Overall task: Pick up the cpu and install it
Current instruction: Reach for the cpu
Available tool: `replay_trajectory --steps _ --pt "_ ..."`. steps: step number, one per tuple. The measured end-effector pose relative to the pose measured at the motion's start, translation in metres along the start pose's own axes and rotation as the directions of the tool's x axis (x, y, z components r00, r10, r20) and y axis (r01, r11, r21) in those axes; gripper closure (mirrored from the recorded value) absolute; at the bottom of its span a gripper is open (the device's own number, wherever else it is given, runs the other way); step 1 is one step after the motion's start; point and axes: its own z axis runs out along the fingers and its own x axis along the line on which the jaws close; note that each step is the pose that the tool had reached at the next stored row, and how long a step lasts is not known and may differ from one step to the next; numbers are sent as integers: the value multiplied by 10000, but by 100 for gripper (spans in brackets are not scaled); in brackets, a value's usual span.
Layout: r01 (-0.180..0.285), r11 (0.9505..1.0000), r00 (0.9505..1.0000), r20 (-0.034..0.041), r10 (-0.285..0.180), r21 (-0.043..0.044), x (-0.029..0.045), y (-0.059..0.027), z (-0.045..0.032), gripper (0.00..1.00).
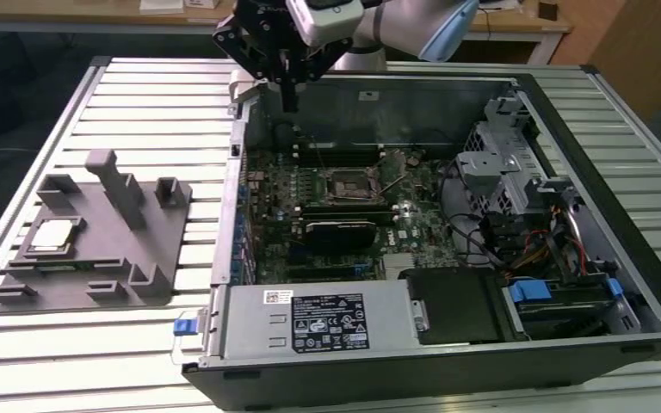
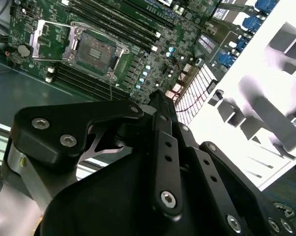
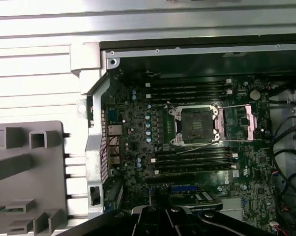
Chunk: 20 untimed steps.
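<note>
The cpu, a small silvery square chip, lies flat in a recess of the grey tray on the exterior view's left. My black gripper hangs high over the far left corner of the open computer case, well away from the cpu. Its fingers are pressed together with nothing between them. The black socket on the motherboard is bare, and its metal frame is swung open beside it. In both wrist views the socket lies beyond the gripper.
The open computer case lies on a slatted metal table. Inside it are drive cages and cables at the exterior view's right and a power supply at the front. The tray has upright posts near the cpu.
</note>
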Motion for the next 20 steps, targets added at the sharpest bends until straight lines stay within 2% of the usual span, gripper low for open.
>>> replay_trajectory --steps 10,20 --pt "0 10000 10000 1 0 -1 116 -9 -3 89" --pt "0 10000 10000 1 0 -1 275 -21 -7 89"
